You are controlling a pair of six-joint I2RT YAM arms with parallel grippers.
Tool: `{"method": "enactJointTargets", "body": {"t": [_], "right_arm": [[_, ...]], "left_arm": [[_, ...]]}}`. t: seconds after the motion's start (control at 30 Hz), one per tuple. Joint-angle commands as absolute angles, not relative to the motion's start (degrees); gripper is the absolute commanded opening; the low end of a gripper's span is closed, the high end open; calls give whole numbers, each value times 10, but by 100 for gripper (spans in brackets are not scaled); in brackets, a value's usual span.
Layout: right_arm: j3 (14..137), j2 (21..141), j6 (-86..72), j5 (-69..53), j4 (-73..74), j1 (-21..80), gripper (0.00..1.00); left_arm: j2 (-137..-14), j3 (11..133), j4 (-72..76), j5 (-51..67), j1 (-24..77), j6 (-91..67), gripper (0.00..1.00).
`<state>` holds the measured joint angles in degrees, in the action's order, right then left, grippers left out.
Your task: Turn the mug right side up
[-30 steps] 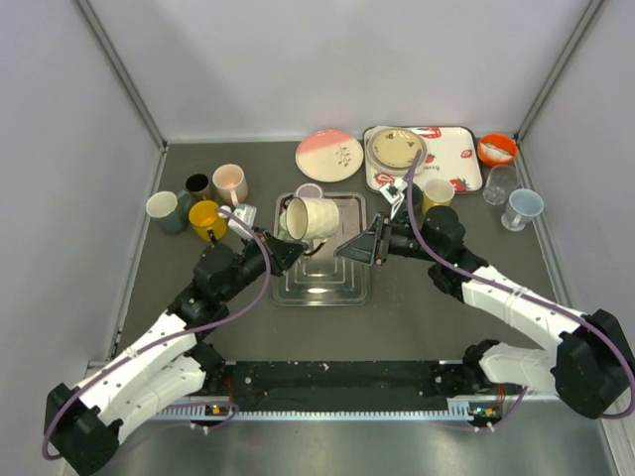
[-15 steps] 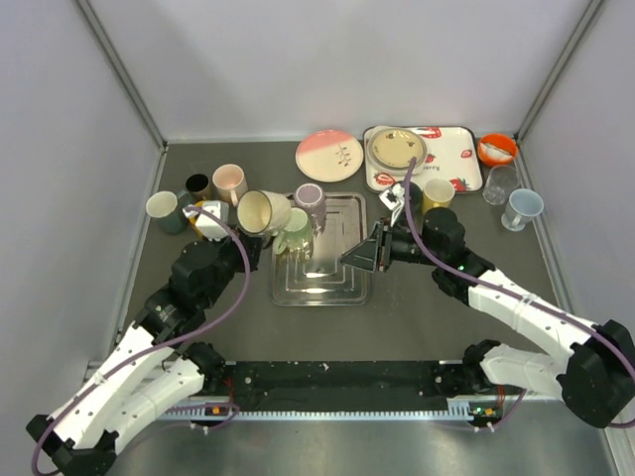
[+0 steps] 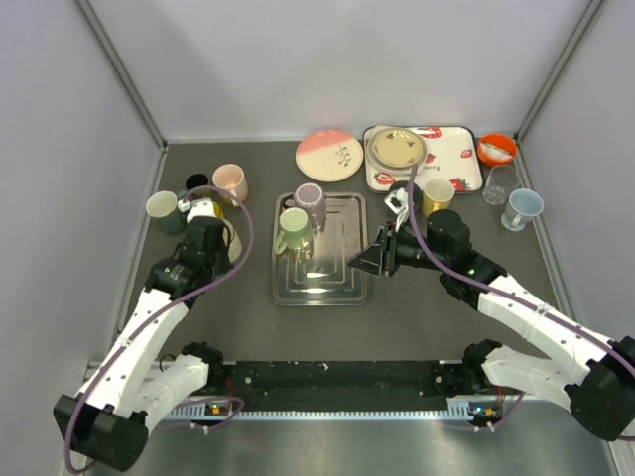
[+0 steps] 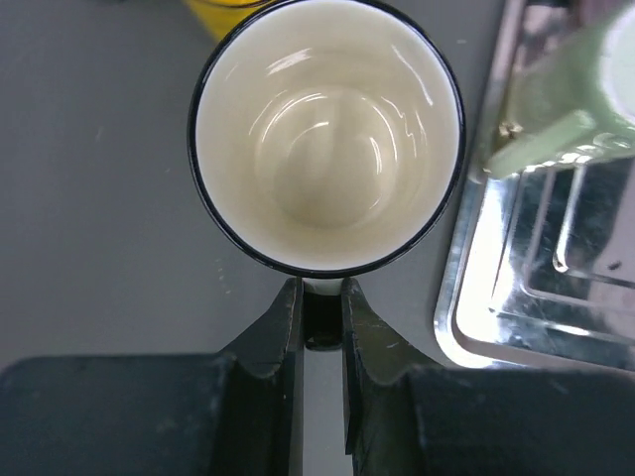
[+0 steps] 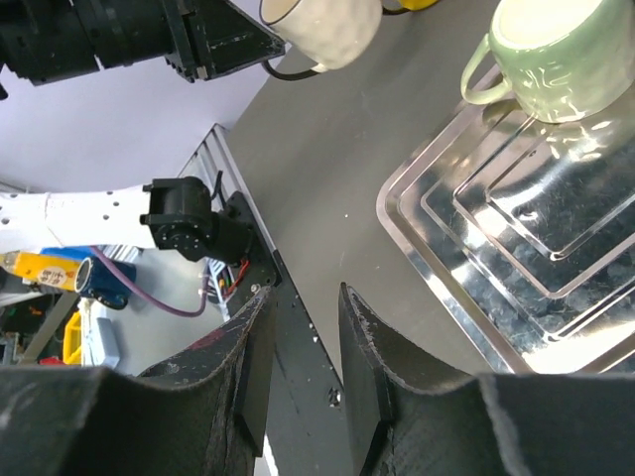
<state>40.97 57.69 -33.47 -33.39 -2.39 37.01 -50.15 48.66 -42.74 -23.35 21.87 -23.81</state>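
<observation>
Holding the mug [image 4: 327, 139] by its handle, the left pincer [image 4: 318, 297] is clamped narrow on that loop, with nothing else between its fingers. In the left wrist view the mug's mouth opens straight toward the camera, showing the pale inside and the dark rim. The grey surface [image 4: 89, 198] lies behind it, so the turn itself looks essentially done. The mug hangs left of the tray [image 3: 322, 288] and just beside the yellow mug [image 3: 201, 209], off the metal and over bare surface. From above the arm hides most of it, but its base still hangs clear above the surface.

On the tray the green mug [image 3: 293, 228] stands mouth down and plays no part here. Further right, the right pincer [image 5: 303, 317] hovers by the tray's right edge, fingers a small way apart and empty.

What seems left is settling the mug flat, letting go of the handle and drawing the left arm clear.
</observation>
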Motion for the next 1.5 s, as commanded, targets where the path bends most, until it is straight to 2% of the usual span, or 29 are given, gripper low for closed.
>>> {"method": "enactJointTargets", "body": {"t": [0.0,0.17,0.47,0.87,0.93,0.97,1.1,1.27,1.37,1.47], "right_arm": [[423,555,-310,-320,-20,376,32],[418,559,-308,-325,-26,375,31],[416,558,-305,-333,-29,376,31],[410,558,-300,-329,-25,375,31],[410,556,-298,-326,-22,375,31],[409,556,-299,-323,-22,375,31],[408,557,-297,-322,-19,375,32],[412,560,-293,-321,-11,376,32],[412,558,-292,-321,-10,376,32],[409,560,-291,-316,-10,376,32]], "left_arm": [[-488,478,-397,-190,128,-217,0],[-508,449,-393,-185,66,-221,0],[-553,410,-340,-243,9,-260,0],[-664,446,-280,-243,-59,-291,0],[-673,453,-287,-236,-65,-298,4],[-673,449,-287,-235,-65,-300,20],[-657,440,-293,-239,-65,-305,48],[-631,446,-315,-242,-65,-313,61],[-594,481,-371,-211,-65,-323,66],[-526,483,-370,-170,-21,-318,66]]}}
